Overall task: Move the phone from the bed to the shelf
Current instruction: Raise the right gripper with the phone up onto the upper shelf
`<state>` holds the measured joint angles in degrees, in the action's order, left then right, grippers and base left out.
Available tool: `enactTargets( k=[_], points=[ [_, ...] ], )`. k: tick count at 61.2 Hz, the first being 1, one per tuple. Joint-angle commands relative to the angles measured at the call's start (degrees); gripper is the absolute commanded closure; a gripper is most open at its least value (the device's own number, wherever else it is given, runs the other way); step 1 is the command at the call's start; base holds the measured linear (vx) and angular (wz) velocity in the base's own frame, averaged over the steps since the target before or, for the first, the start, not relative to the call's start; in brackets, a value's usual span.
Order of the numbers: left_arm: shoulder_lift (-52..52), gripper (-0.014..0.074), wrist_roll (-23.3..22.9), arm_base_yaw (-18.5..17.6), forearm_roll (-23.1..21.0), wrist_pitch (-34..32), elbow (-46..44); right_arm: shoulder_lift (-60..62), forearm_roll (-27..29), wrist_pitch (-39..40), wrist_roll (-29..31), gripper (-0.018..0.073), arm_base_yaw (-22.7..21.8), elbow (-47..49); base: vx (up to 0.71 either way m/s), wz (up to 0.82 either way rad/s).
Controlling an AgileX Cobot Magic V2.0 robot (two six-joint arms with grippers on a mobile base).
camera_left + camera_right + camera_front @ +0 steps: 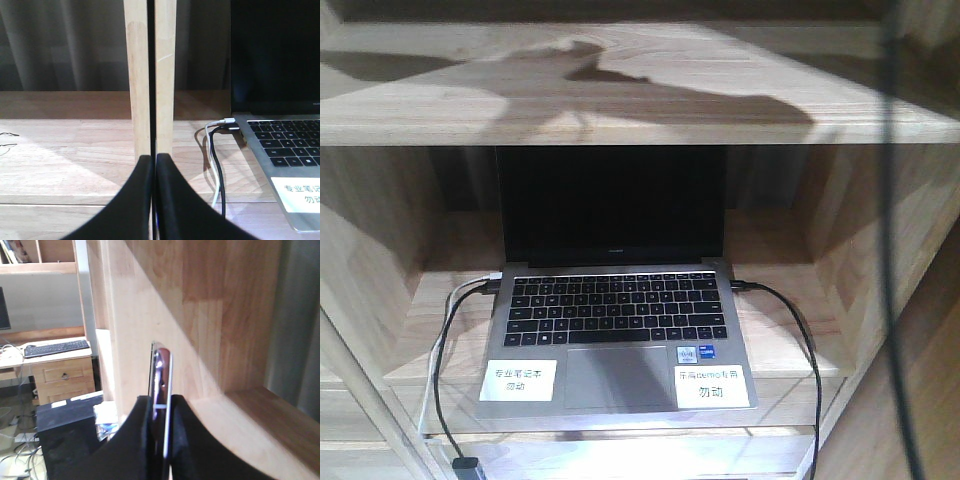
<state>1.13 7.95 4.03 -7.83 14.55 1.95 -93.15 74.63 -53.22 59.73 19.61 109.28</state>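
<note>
The right gripper (161, 412) clamped the phone (162, 390) edge-on, upright at 12 o'clock from its fingers and close beside the shelf (150, 325), presumably for sliding in, while the left gripper (153, 165) was closed empty, laptop (280, 140) at 3 o'clock.

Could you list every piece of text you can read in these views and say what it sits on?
"勿动": second line of both white stickers on the laptop palm rest.
Upper lines of those stickers: too blurred to read reliably.
Brand under the laptop screen: too small.
Small blue badge and key legends: illegible.
Right wrist view: no text.
</note>
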Motion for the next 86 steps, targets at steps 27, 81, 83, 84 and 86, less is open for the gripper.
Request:
enactTargets(
  k=[27,81,83,84,86],
  points=[
    [0.27,0.0596,-0.22,-0.28,-0.53,-3.72,0.15,-11.80,2.35,11.41,2.19,0.0564,5.33,6.25,0.00,0.00],
    [0.27,0.0596,-0.22,-0.28,-0.53,-3.72,0.15,-17.32,2.17,14.39,7.22,0.0502,5.21,6.25,0.00,0.00],
    [0.27,0.0596,-0.22,-0.28,-0.53,-3.72,0.15,-17.32,2.17,14.39,7.14,0.0481,5.21,6.25,0.00,0.00],
    [0.27,0.0596,-0.22,-0.28,-0.53,-3.72,0.15,-17.32,2.17,14.39,7.14,0.0471,5.21,6.25,0.00,0.00],
    [0.27,0.0596,-0.22,-0.28,-0.53,-3.72,0.15,-17.32,2.17,14.39,7.14,0.0449,5.21,6.25,0.00,0.00]
  ],
)
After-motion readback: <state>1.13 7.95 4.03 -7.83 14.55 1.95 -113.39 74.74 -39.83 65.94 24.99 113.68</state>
